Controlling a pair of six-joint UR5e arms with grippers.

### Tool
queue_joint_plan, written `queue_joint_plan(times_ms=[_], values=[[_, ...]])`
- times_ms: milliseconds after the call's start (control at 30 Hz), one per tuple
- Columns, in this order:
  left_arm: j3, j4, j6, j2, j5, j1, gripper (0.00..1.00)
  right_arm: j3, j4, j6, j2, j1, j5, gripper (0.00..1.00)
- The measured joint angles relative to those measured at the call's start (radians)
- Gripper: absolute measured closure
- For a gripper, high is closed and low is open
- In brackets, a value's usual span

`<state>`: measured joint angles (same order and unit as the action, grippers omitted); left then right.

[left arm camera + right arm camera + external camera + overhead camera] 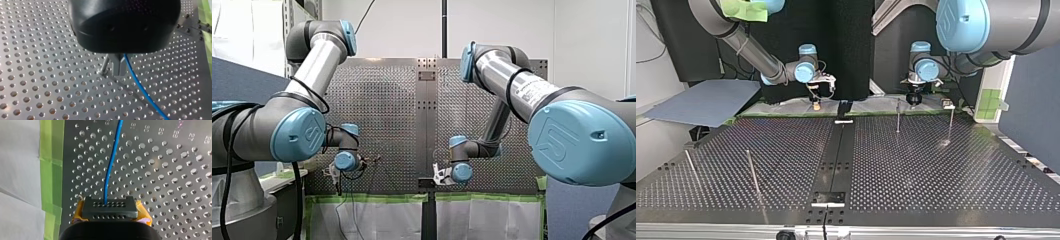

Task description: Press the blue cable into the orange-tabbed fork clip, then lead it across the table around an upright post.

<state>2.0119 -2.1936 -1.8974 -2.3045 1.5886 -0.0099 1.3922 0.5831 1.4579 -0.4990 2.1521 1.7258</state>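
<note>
And there was my right gripper (109,206), yellow pads (143,216) clamped on the blue cable (108,175). The line ran straight out ahead of the pads over the perforated bench (175,182), and green tape (50,175) edged the bench just beside it. In the top view that gripper hung at about eleven o'clock of the bench, right at the far edge.

Over at one o'clock, my left gripper (117,71) pointed down at the bench, its metal fingers (115,66) drawn together, tips low over the holes. The blue cable ran tight along one finger's side and off across the bench away from the gripper. Whether it was actually nipped between the fingers, I couldn't tell; the black housing (125,25) covered that.

An upright post (104,67) stood just beside the fingers, on the side away from the cable. In the top view a second post (951,121) stood near it toward two o'clock. Two more posts (752,172) stood at about eight o'clock, well apart from both grippers.
</note>
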Motion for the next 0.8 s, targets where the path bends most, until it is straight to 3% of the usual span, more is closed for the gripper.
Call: queue_joint_plan(times_ms=[267, 533, 800], values=[[-0.011, -0.006, -0.006, 0.000, -0.012, 0.011, 1.00, -0.016, -0.002, 0.004, 0.000, -0.012, 0.000, 1.00], [-0.033, -0.016, -0.006, 0.000, -0.024, 0.013, 1.00, -0.064, -0.039, 0.007, 0.000, -0.014, 0.000, 1.00], [-0.038, -0.019, -0.006, 0.000, -0.009, 0.019, 1.00, -0.123, -0.084, 0.030, 0.000, -0.027, 0.030, 1.00]])
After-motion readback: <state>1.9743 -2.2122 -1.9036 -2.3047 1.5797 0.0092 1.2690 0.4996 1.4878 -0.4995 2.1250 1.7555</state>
